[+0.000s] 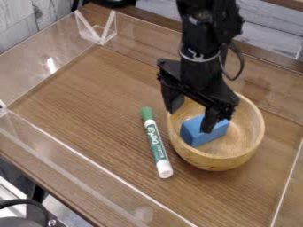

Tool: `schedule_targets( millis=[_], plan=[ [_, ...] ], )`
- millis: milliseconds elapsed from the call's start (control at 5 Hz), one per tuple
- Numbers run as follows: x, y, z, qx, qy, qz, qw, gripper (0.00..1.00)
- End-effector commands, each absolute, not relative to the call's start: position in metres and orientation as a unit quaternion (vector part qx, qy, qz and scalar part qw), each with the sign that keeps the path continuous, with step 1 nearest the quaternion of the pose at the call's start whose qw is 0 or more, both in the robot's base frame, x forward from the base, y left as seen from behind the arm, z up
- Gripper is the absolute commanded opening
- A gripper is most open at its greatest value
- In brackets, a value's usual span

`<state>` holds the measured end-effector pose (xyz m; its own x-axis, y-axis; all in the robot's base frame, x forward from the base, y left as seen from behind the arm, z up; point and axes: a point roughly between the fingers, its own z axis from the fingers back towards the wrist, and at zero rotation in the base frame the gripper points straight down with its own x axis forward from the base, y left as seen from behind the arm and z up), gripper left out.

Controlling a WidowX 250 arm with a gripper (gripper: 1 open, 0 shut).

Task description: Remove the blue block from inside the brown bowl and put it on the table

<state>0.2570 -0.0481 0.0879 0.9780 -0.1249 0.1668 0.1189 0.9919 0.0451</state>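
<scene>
The blue block lies inside the brown bowl, which stands on the table right of centre. My gripper hangs over the bowl, open, with its black fingers spread wide. The left finger is over the bowl's near-left rim. The right finger reaches down into the bowl and covers the block's upper right corner. The block rests on the bowl's floor and nothing grips it.
A green-and-white marker lies on the table just left of the bowl. Low clear acrylic walls run along the table's edges, with a clear bracket at the back left.
</scene>
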Motion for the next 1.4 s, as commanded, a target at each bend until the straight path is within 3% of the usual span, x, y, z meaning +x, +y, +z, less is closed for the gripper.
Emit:
schedule_targets(
  millis=[0,400,600,1200],
  plan=[
    [0.265,-0.054,0.087,0.014,-0.108,-0.067,0.992,1.0],
    [0.268,-0.057,0.068,0.009,-0.112,-0.066,0.991,1.0],
    [0.267,-0.056,0.067,0.007,-0.111,-0.067,0.992,0.0],
    [0.261,-0.051,0.086,0.009,-0.093,-0.06,0.994,0.0]
  ],
)
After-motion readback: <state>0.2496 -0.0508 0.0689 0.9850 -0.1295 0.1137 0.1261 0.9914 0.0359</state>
